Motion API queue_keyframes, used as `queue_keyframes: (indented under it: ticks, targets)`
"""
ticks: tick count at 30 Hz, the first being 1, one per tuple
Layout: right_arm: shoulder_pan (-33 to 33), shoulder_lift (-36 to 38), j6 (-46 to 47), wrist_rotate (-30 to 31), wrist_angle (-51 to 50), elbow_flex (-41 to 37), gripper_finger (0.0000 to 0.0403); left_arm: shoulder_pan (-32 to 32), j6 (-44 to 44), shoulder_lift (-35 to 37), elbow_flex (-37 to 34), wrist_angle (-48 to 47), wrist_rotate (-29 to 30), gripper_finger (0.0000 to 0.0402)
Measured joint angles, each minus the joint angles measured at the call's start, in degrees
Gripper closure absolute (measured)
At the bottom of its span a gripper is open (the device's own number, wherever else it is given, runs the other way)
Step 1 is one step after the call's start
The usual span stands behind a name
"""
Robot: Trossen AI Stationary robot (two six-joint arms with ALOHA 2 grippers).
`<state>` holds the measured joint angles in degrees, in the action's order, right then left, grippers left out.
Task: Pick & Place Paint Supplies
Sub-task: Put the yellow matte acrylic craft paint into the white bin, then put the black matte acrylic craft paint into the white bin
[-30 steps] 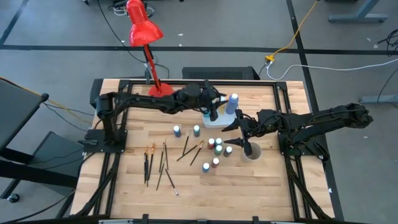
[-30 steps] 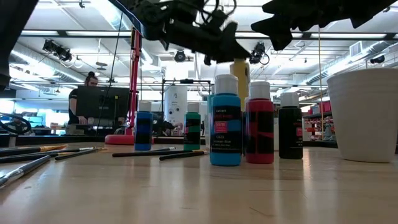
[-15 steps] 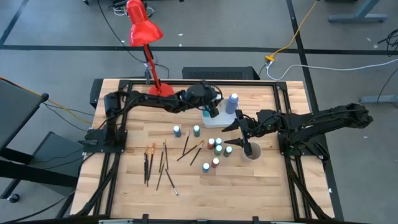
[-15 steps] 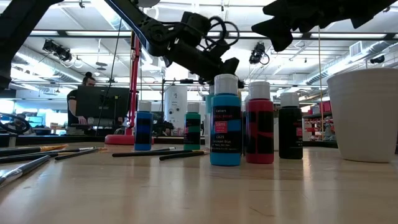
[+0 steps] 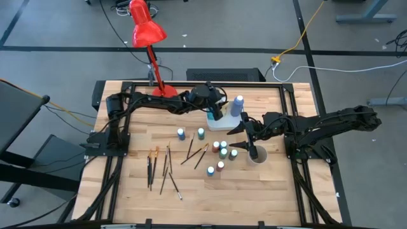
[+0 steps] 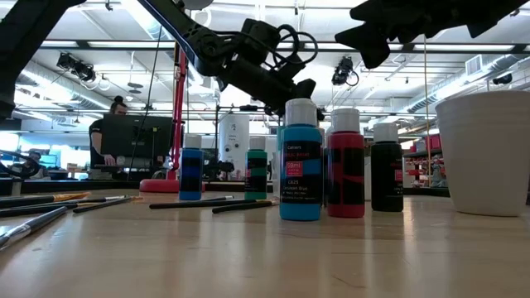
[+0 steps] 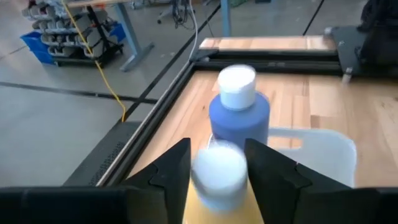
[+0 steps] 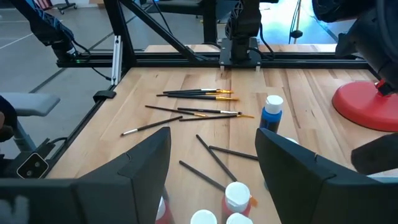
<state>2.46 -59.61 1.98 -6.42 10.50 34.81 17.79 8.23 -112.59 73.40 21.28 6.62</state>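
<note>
Three labelled bottles, teal (image 6: 300,161), red (image 6: 345,164) and black (image 6: 387,166), are seen nearest; their print is probably too small to be read. The right gripper (image 5: 239,139) is held open above them. Farther off, a white-capped bottle (image 7: 217,172) stands between the left gripper's opened fingers beside a blue bottle (image 7: 239,109).
</note>
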Motion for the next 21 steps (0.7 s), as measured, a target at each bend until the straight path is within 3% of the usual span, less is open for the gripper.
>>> queue_keyframes:
  ticks: [9,14,21]
  targets:
    - [0.0,0.0,0.0,0.0,-0.1,0.0,0.0166,-0.5,1.4,3.5,-0.1,0.3,1.7,0.0202]
    - [0.0,-1.2,0.5,-0.5,-1.3,0.0,0.0166,-1.8,2.5,11.8,-0.1,-2.1,1.2,0.0214]
    - [0.8,-7.1,-1.3,-3.0,-2.9,0.0,0.0166,-3.8,5.1,26.5,0.0,-17.6,2.9,0.0223]
